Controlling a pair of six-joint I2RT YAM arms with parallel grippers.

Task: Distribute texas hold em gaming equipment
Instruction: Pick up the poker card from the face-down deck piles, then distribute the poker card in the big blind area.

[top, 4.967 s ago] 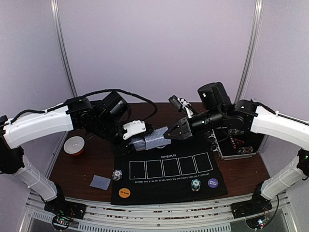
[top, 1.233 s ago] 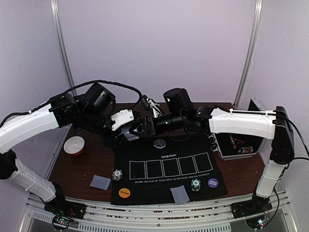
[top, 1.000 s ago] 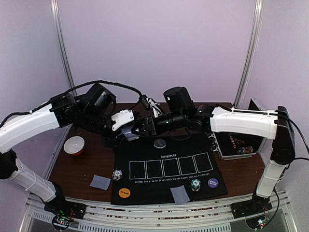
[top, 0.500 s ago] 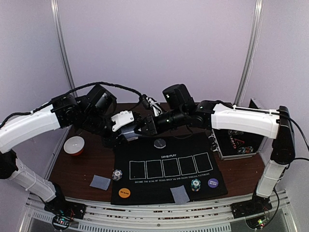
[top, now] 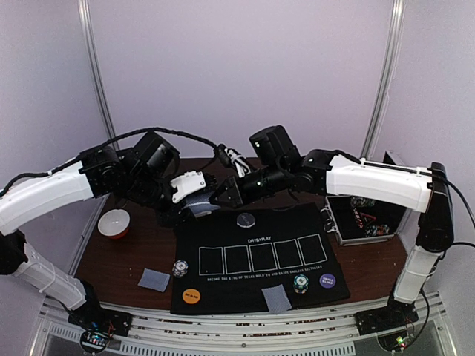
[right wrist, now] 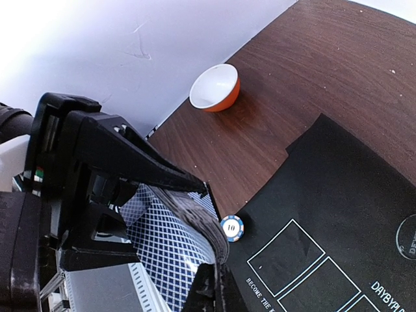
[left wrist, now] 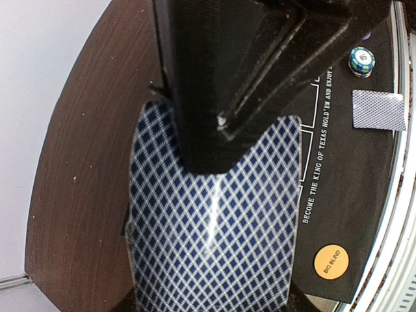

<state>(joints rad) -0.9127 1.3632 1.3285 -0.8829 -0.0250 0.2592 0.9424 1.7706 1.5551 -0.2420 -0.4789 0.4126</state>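
Observation:
My left gripper (top: 194, 204) is shut on a deck of blue-checked playing cards (left wrist: 214, 247), held above the table's back left. My right gripper (top: 223, 194) meets it from the right, its fingers shut on the far edge of the bowed top card (right wrist: 170, 250). One card (top: 154, 279) lies on the wood at front left. Another card (top: 277, 298) lies on the mat's front edge. Chip stacks (top: 179, 268) (top: 300, 283), an orange disc (top: 191, 295), a purple disc (top: 327, 281) and a clear dealer disc (top: 246, 219) sit on the mat.
The black mat (top: 260, 237) with white card outlines covers the table's middle. An orange and white bowl (top: 114, 222) stands at the left. The open silver case (top: 364, 219) stands at the right edge, under the right arm.
Over the last second my right gripper's fingers have stayed on the deck's top card. Both grippers have barely moved. Since five seconds ago a card has appeared on the mat's front edge.

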